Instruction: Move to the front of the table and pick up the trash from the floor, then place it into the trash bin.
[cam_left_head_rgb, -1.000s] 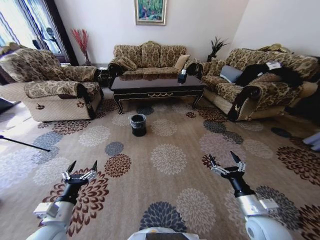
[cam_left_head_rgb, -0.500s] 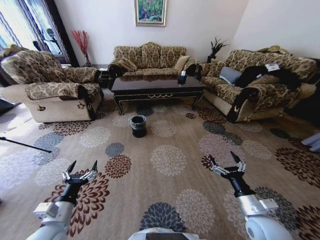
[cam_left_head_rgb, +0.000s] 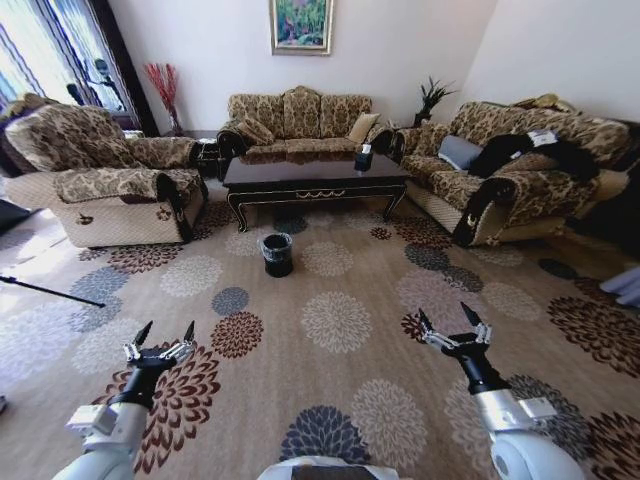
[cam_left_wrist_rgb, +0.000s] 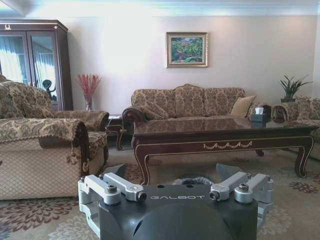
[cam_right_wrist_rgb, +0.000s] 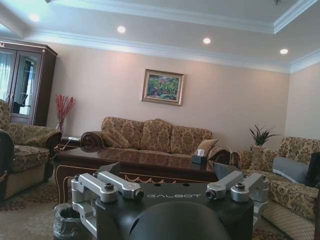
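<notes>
From my remote station, no litter can be made out anywhere on the flowered floor (cam_left_head_rgb: 340, 300); at this range any scraps are too small to tell. The trash bin (cam_left_head_rgb: 277, 253) stands on the carpet just in front of the table (cam_left_head_rgb: 315, 170), well apart from both arms. My left gripper (cam_left_head_rgb: 160, 333) and right gripper (cam_left_head_rgb: 450, 318) are held high over the carpet, fingers spread wide, holding nothing. In the left wrist view the gripper body hides all but the bin's grey rim (cam_left_wrist_rgb: 192, 179); the right wrist view shows its bagged side (cam_right_wrist_rgb: 67, 221) near the table leg. A tissue box (cam_left_head_rgb: 364, 154) sits on the tabletop, sofas ringing three sides.
</notes>
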